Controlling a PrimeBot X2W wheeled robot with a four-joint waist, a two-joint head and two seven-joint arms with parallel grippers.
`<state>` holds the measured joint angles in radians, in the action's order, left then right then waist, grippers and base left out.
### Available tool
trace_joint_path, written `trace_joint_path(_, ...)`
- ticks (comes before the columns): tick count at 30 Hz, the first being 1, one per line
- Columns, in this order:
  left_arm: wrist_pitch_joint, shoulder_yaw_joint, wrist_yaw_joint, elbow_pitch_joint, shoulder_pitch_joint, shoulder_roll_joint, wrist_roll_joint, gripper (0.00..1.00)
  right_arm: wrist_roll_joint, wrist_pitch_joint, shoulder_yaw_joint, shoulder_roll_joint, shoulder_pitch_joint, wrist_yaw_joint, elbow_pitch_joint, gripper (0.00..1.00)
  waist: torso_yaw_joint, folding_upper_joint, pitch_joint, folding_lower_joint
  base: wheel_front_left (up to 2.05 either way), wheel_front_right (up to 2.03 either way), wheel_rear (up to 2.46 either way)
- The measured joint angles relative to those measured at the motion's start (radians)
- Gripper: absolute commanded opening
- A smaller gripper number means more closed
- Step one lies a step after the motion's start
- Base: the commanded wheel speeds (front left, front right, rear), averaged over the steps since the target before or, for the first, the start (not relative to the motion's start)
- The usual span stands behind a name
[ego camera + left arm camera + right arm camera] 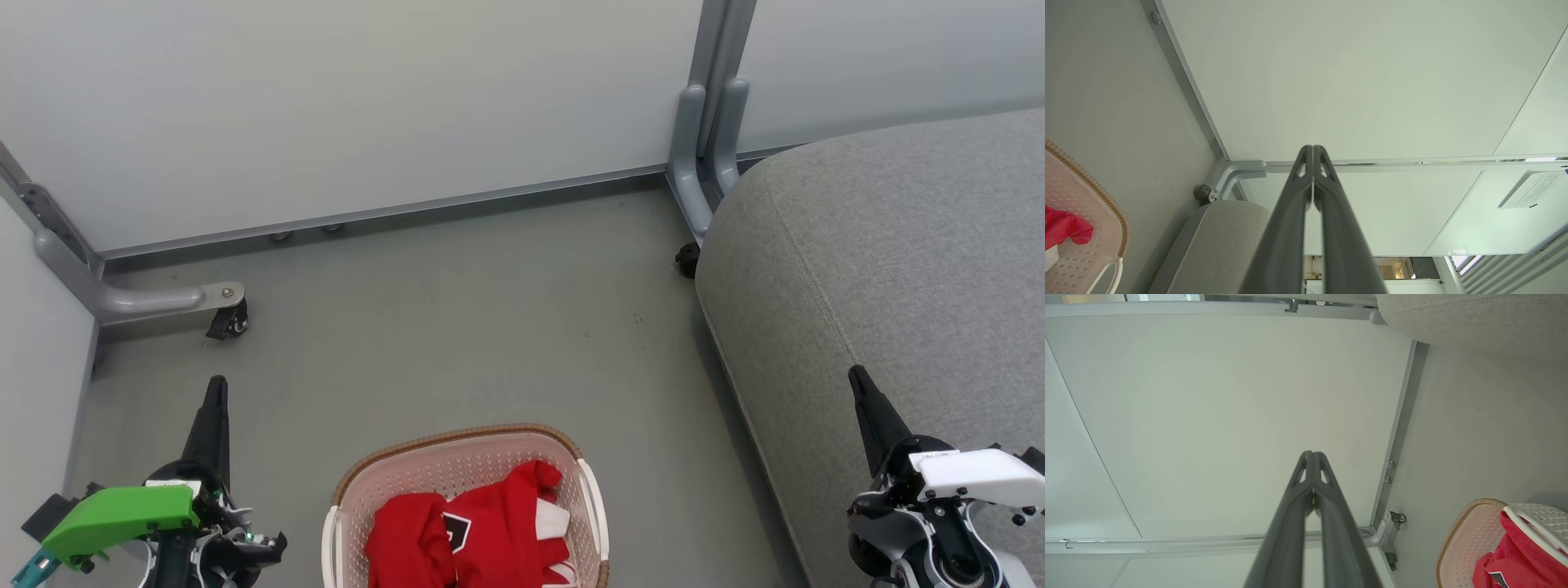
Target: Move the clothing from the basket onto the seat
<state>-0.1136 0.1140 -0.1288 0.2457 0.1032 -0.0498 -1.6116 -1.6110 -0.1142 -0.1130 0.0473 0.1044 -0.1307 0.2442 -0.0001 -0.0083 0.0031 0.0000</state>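
You can see the red clothing (482, 531) lying in a bunched heap inside the basket (457, 434). The basket sits on the grey floor (490, 310) at the bottom middle of the head view. The bottom edge of that picture cuts off the near part of the basket and the clothes, so you cannot tell how many pieces are in the heap. A white patch and a small black-and-white mark show on the red cloth, but the mark is too folded to read. The big grey seat (898, 261) stands to the right of the basket, apart from it, and runs off the right edge. Your left gripper (216, 388) hangs over the floor just left of the basket. Your right gripper (857, 377) shows in front of the seat. In both wrist views the two dark fingers are pressed together at the tips, with nothing between them. Behind it all stands a pale partition wall (326, 106) on grey legs with a small wheel (233, 320).
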Motion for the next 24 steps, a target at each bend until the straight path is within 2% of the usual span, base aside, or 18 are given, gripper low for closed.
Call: trace_joint_path(24,0.000,0.000,0.000,0.000,0.000,0.000,0.000,0.00,0.000,0.000,0.000,0.000,0.000,0.000,0.000,0.00,0.000,0.0000,0.000,0.0000,0.00,0.00,0.00)
